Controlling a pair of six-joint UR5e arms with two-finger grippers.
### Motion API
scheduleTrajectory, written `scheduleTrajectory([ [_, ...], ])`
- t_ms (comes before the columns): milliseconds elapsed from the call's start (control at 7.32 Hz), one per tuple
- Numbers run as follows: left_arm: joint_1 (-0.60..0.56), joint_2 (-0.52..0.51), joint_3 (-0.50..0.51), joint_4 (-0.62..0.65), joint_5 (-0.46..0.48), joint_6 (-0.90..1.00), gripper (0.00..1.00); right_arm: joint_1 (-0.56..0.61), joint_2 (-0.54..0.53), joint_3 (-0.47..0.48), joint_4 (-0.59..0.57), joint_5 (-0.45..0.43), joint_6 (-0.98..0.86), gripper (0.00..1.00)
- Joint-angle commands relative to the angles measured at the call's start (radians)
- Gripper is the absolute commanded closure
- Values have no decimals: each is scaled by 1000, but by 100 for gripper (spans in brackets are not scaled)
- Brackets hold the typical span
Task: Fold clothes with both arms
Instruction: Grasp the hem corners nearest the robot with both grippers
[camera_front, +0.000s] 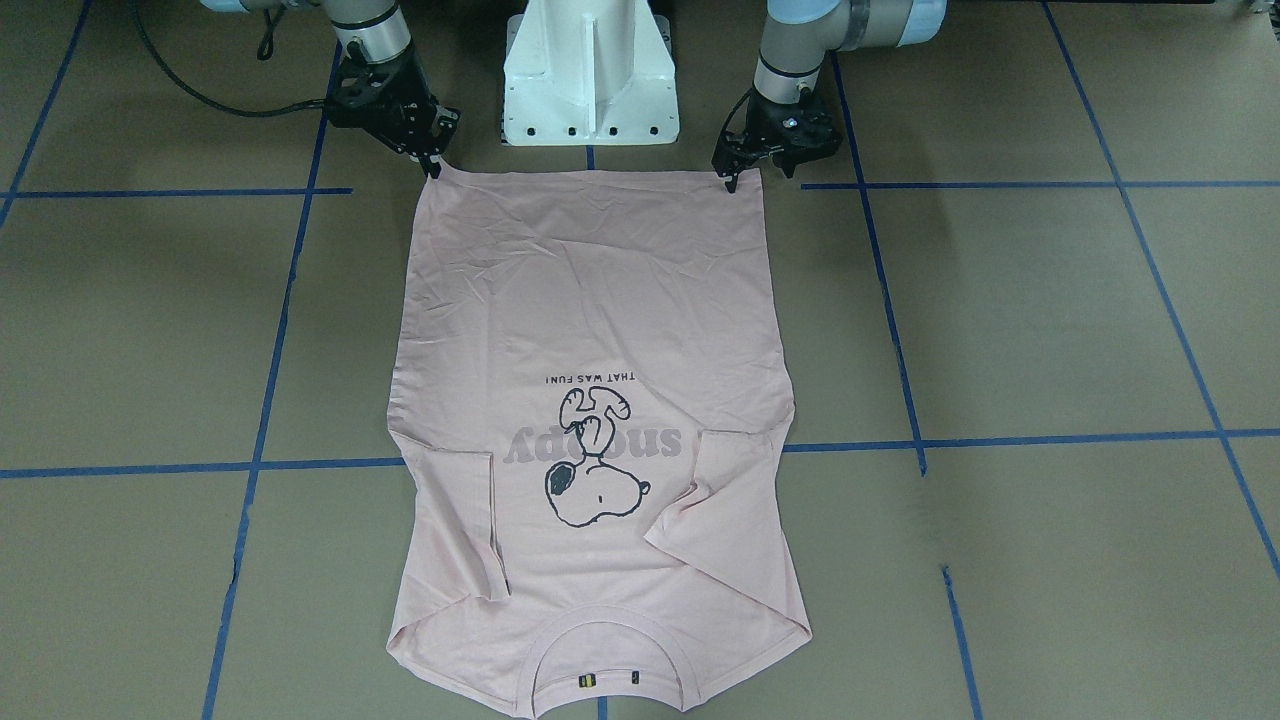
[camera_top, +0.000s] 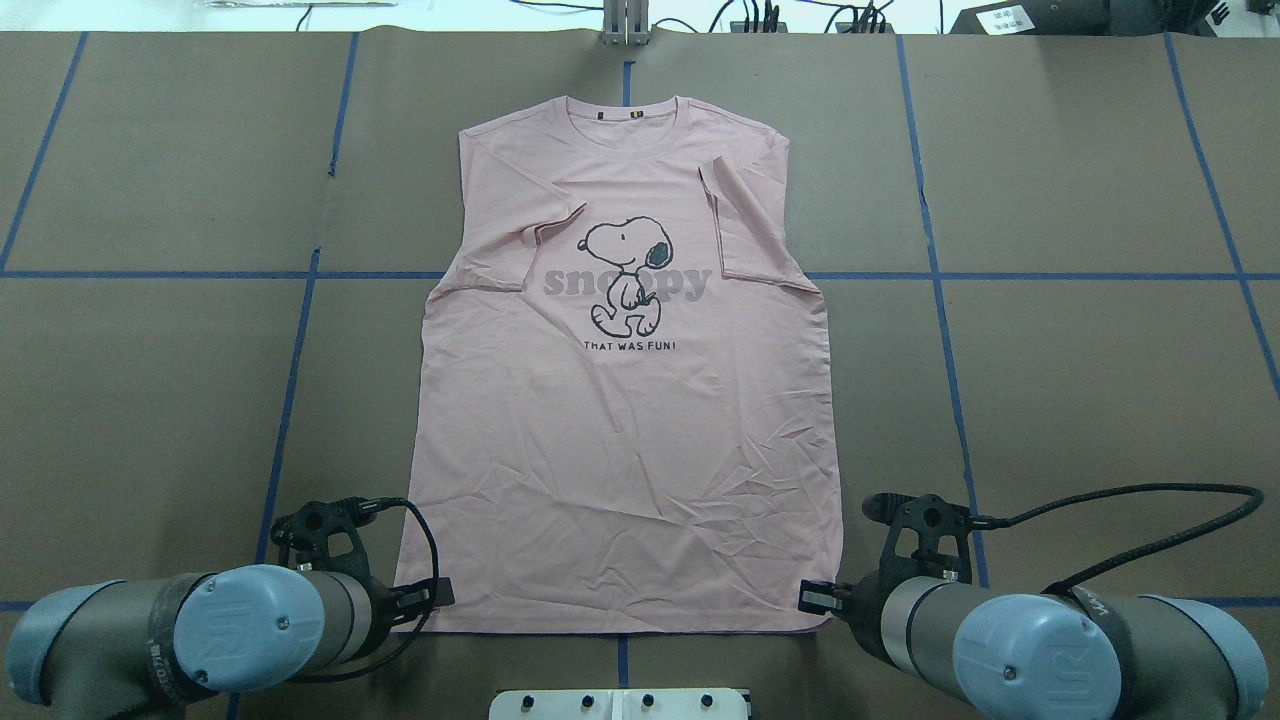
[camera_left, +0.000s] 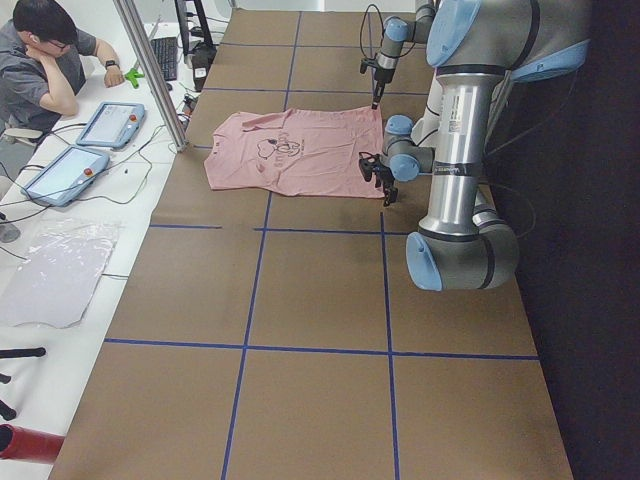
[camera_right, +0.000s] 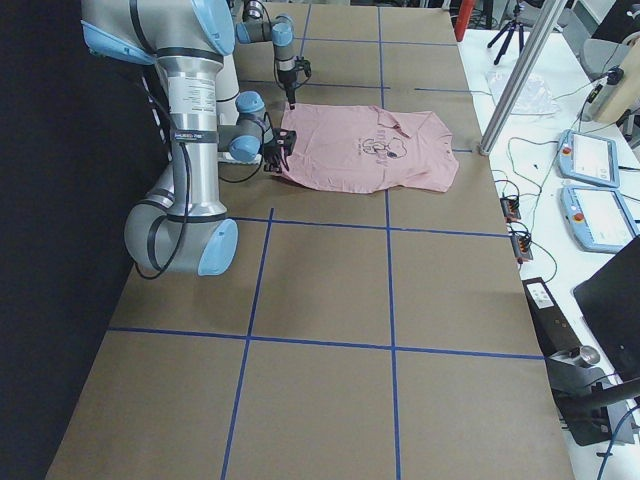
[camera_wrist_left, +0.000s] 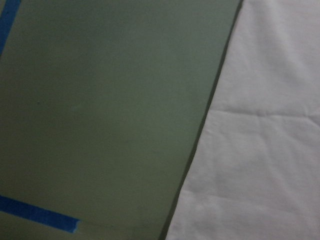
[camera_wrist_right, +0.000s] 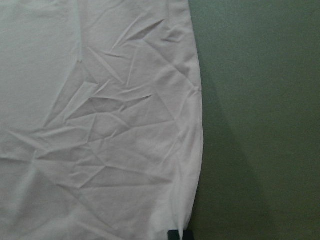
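Note:
The pale pink T-shirt (camera_top: 630, 450) lies flat and print up on the brown table, with both sleeves folded inward over the chest. The dog print (camera_top: 625, 270) and "snoopy" lettering face up, and the collar is at the far end from the robot. My left gripper (camera_top: 435, 595) is at the hem's left corner, down at the table, and is wide open. My right gripper (camera_top: 812, 597) looks shut on the hem's right corner (camera_front: 432, 165), which is drawn to a point. The right wrist view shows creased cloth (camera_wrist_right: 100, 125) and a fingertip (camera_wrist_right: 172, 235) at the hem's edge. The left wrist view shows only the cloth's edge (camera_wrist_left: 270, 150).
The white pedestal base (camera_front: 590, 80) stands just behind the hem, between the arms. Blue tape lines (camera_top: 290, 380) mark the table in a grid. A black cable (camera_top: 1130, 495) loops off the right wrist. An operator (camera_left: 45, 60), tablets (camera_left: 110, 122) and a metal post (camera_left: 150, 70) are beyond the far edge.

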Motion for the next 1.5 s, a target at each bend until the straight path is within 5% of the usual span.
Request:
scheduleTrajectory([
  [0,4,-2,-4,0,0,0,6,1,-1,0,0,3,0,100],
  [273,7,-13,-6,38,0,0,11,1,-2,0,0,3,0,100],
  [683,7,-16,-18,40,-2,0,31,1,-7,0,0,4,0,100],
  [1093,7,-14,-30,41,-2,0,63,1,-10,0,0,3,0,100],
  [1366,8,-14,-38,43,0,-11,94,1,-10,0,0,3,0,100],
])
